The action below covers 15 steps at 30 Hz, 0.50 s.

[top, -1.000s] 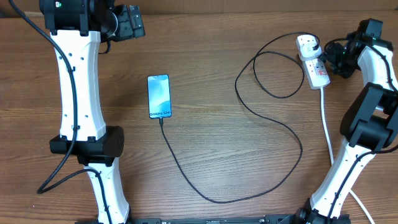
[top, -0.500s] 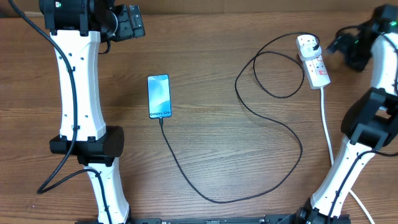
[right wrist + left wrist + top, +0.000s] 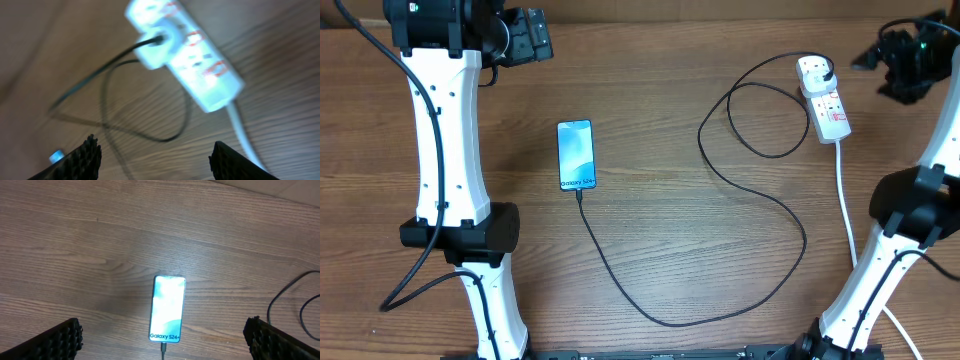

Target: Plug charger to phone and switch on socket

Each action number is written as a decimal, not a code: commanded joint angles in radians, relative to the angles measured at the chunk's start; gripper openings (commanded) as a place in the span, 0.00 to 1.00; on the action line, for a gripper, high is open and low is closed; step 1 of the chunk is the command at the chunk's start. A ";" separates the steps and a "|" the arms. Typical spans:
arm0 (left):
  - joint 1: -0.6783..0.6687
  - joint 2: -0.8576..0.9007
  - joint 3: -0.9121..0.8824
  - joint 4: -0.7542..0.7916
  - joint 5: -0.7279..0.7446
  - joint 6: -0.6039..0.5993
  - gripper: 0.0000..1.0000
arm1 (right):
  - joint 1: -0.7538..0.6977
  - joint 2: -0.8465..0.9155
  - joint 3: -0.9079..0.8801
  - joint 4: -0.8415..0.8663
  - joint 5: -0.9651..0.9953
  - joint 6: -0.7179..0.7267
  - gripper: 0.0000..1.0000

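Note:
The phone [image 3: 576, 154] lies flat left of centre with its blue-teal screen lit; it also shows in the left wrist view [image 3: 168, 309]. The black charger cable [image 3: 740, 200] runs from the phone's lower edge in long loops to a plug seated in the white socket strip [image 3: 825, 98] at the far right. The strip [image 3: 192, 55] and cable [image 3: 112, 80] appear blurred in the right wrist view. My left gripper [image 3: 165, 345] is open, high above the phone. My right gripper [image 3: 870, 58] is open and empty, raised to the right of the strip.
The strip's thick white cord [image 3: 845, 200] runs down the right side toward the front edge. The left arm's column [image 3: 445, 130] stands left of the phone. The right arm's base [image 3: 910, 215] is at the front edge, right of centre.
My right gripper has pulled back from the socket strip, up and to the right. The phone, cable, strip and left arm have not moved.

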 commanded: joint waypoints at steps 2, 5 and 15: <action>0.006 -0.011 0.009 -0.002 -0.014 0.001 1.00 | 0.081 -0.185 0.048 0.000 -0.104 -0.023 0.70; 0.006 -0.011 0.009 -0.002 -0.014 0.001 1.00 | 0.140 -0.275 0.048 0.000 -0.103 -0.024 0.72; 0.006 -0.011 0.009 -0.002 -0.014 0.001 1.00 | 0.292 -0.580 0.048 0.000 -0.031 -0.027 1.00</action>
